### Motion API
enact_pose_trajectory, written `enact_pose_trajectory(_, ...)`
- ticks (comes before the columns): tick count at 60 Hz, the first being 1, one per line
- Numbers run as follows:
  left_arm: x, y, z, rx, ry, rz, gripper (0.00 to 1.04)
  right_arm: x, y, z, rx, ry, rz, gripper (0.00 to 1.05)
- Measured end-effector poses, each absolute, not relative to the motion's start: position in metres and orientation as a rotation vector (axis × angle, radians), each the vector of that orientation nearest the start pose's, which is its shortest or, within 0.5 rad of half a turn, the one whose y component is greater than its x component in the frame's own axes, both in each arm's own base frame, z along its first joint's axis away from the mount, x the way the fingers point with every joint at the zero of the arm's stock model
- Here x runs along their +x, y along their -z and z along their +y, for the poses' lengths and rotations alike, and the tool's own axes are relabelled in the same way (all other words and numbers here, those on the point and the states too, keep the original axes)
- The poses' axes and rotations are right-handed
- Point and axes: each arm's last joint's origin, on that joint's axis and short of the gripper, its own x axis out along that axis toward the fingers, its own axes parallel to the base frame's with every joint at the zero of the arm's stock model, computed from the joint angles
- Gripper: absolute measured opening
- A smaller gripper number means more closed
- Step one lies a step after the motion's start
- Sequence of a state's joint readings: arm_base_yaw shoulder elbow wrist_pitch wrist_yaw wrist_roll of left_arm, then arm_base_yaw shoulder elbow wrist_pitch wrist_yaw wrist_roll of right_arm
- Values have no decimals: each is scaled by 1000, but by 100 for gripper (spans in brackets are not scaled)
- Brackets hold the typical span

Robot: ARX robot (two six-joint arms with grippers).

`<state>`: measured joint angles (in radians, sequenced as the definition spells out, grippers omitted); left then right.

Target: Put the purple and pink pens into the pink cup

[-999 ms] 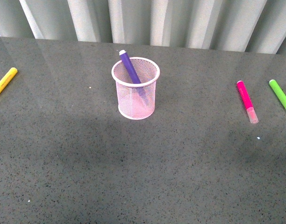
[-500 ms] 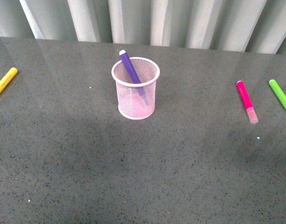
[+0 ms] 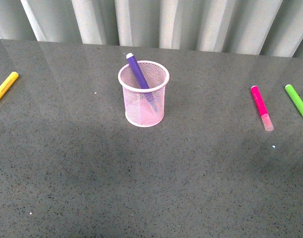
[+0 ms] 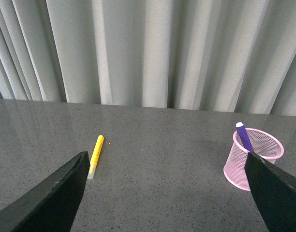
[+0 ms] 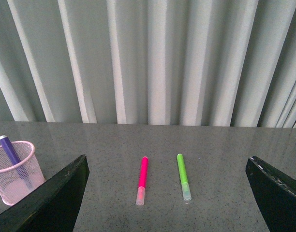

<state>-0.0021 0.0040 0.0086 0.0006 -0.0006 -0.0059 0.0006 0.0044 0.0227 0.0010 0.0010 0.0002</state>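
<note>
Left gripper (image 4: pixel 165 155) has its two dark fingers wide apart and holds nothing. Right gripper (image 5: pixel 167 158) is spread wide too, with nothing in it. The purple pen (image 3: pixel 137 71) leans inside the pink cup (image 3: pixel 136 111), and its top end pokes out over the back rim. The pink pen (image 3: pixel 260 105) lies flat on the gray worktop (image 3: pixel 141 188), far to the right of the cup, near a green pen (image 3: pixel 297 101). A yellow pen (image 3: pixel 5 87) lies far off on the left.

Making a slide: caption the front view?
Purple pen leans inside pink cup; pink pen lies on the table beside a green marker.
</note>
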Motion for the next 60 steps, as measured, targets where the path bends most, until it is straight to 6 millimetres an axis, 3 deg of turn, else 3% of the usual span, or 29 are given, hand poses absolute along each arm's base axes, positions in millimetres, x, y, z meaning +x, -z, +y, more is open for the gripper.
enact_pose_trajectory(8,97,-166,0,-5,1,-5,98,109,-164,-6,-23,194,206,98)
enact_pose_trajectory(15,97,-166,0,-5,2,-5,98,133,-157,-14,-62,148,326,98)
enact_pose_trajectory(27,97,-166,0,-5,0,-6,98,196,-150,-31,-72,89,578,98)
enact_pose_trajectory(36,97,-166,0,-5,2,-6,98,242,-150,-37,-36,84,644,98)
enact_pose_trajectory(40,97,-166,0,-5,1,-6,98,265,-150,-35,-8,68,675,98)
enact_pose_trajectory(60,97,-166,0,-5,1,-6,98,340,-143,-13,27,39,769,98)
